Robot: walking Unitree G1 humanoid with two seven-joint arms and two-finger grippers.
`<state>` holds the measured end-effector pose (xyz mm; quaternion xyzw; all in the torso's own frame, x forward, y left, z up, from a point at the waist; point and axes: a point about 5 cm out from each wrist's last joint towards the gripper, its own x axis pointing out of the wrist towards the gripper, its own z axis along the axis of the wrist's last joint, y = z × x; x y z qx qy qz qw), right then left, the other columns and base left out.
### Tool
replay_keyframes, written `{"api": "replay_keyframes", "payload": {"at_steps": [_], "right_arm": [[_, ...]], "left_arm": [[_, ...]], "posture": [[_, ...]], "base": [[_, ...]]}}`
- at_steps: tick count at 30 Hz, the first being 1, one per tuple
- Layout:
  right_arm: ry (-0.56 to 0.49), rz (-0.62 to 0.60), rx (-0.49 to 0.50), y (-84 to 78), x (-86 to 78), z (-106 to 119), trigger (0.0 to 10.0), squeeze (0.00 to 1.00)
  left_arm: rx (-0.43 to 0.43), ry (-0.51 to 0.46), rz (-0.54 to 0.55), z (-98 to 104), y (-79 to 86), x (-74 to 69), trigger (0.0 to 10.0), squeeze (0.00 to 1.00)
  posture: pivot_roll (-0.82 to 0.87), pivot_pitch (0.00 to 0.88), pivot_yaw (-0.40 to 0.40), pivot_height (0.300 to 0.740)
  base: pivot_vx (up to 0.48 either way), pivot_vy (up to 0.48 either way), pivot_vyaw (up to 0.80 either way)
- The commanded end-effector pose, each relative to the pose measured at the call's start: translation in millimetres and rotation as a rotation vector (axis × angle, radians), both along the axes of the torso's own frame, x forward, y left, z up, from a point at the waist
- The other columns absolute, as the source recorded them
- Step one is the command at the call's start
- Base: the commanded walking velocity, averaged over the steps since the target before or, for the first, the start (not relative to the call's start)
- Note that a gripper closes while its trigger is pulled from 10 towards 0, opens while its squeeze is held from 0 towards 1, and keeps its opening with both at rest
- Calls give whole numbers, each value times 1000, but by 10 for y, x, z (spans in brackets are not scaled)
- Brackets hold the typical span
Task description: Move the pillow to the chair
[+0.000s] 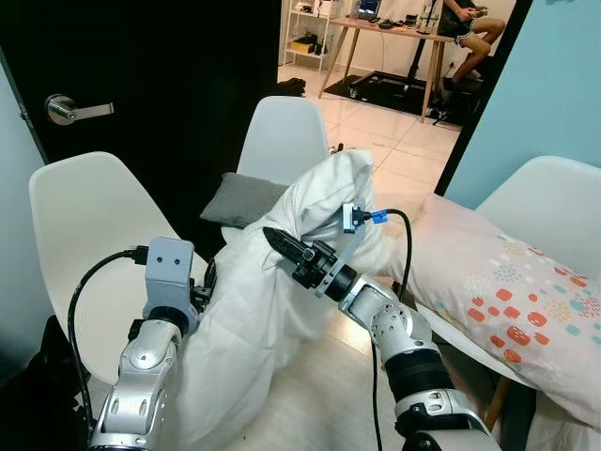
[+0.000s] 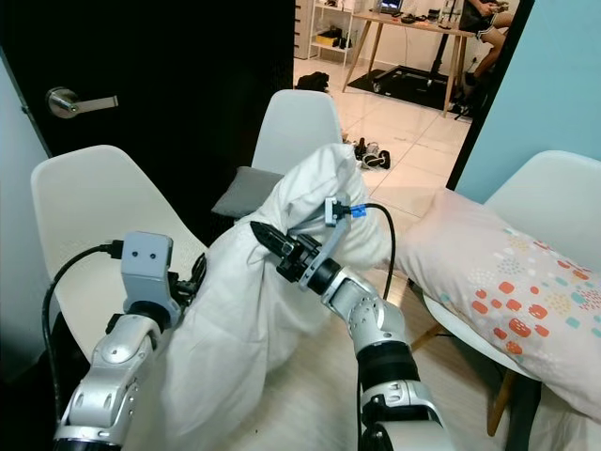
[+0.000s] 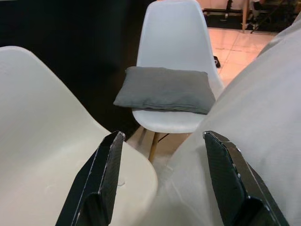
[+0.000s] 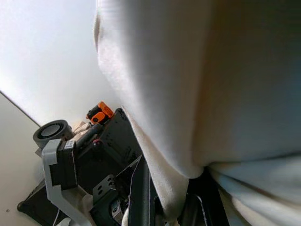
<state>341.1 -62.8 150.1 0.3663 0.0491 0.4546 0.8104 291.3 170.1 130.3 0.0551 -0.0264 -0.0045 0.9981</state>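
The large white pillow (image 1: 272,282) hangs between both arms, pinched by the right gripper (image 1: 282,242). The left gripper (image 3: 162,181), fingers spread, rests beside it over the near-left white plastic chair (image 1: 89,235). Farther off, a grey cushion (image 1: 246,198) occupies another white chair (image 1: 282,136); a patterned pillow (image 1: 502,291) lies right.

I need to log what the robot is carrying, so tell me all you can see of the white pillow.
The white pillow is large, soft and plain, its fabric creased. It stands tall between the two arms, top corner peaked, lower end sagging toward the floor. The right pincer is pinched on a fold at its front. The left pincer is open at its left side, one finger against the cloth. It leans over the front edge of the near white chair.
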Motion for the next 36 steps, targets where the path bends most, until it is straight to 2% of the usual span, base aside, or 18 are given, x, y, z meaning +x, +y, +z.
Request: {"api": "replay_keyframes", "payload": {"at_steps": [1,11,13,19,36], "right_arm": [[-71,-19,53,-19,67,210,10000,0],[-67,-31,30,-11,81,203,10000,0],[-67,-32,22,-8,83,201,10000,0],[-126,-15,-18,18,57,225,10000,0],[-148,2,-20,31,46,241,10000,0]], "left_arm": [[18,15,-18,-24,-28,1,10000,0],[49,15,-33,-17,-42,9,10000,0],[54,14,-30,-16,-40,10,10000,0],[69,13,-34,-13,-44,14,10000,0],[55,18,-29,-18,-34,29,10000,0]], "posture": [[-3,0,-91,740],[-2,0,-93,740],[-2,0,-93,740],[-1,0,-94,740],[-1,0,-95,740]], "base": [[0,0,0],[0,0,0],[0,-420,0],[0,-476,775],[0,0,764]]}}
